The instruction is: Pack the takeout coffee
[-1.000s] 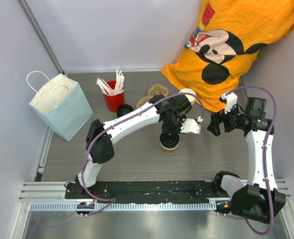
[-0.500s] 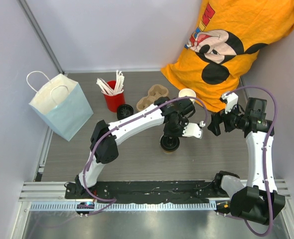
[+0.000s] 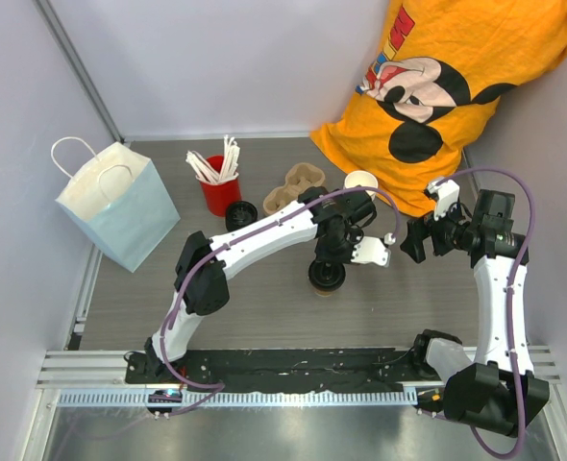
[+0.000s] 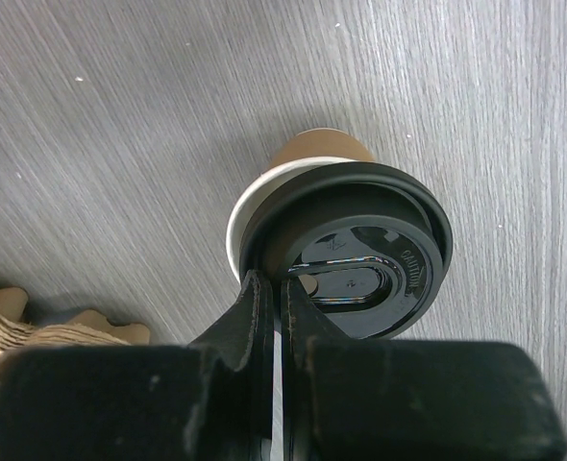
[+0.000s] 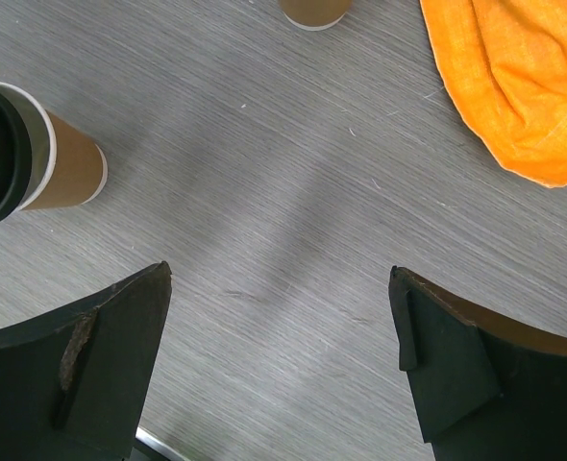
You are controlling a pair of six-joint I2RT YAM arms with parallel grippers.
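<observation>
Shifted slightly right, left gripper (image 4: pixel 267 284) is clamped on lid (image 4: pixel 360 230), askew on cup (image 4: pixel 317 146); right gripper (image 5: pixel 279 317) gapes open.

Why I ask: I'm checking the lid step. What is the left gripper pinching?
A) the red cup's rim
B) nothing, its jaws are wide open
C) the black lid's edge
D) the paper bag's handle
C: the left wrist view shows the left gripper shut on the edge of the black lid, which sits askew on the brown cup.
</observation>
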